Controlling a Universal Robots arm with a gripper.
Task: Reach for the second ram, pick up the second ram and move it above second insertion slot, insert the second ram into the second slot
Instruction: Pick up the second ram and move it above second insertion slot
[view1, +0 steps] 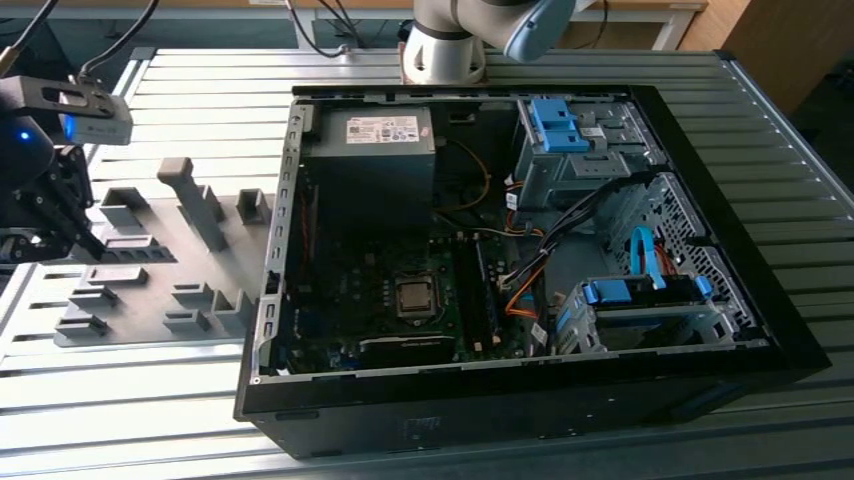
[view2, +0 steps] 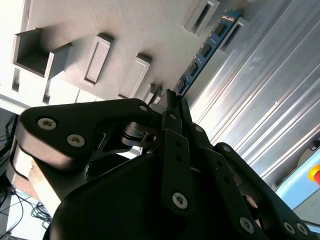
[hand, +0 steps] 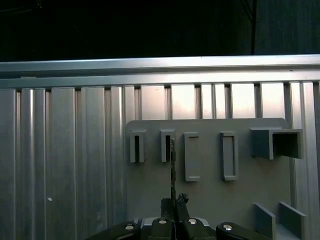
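Over the slatted surface (hand: 60, 165), clenched fingers (view2: 172, 120) on the second ram (view2: 202, 52) at its grey holder (hand: 210, 195); probably wanted a straight lift.

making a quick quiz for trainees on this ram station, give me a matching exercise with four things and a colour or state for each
Things:
1. second ram
2. gripper
3. computer case
4. holder tray

Descriptions:
a. grey, with slotted blocks on it
b. black, lying with its side open
c. shut on the end of a thin stick
d. blue-green, with dark chips

Pairs: 1-d, 2-c, 3-b, 4-a
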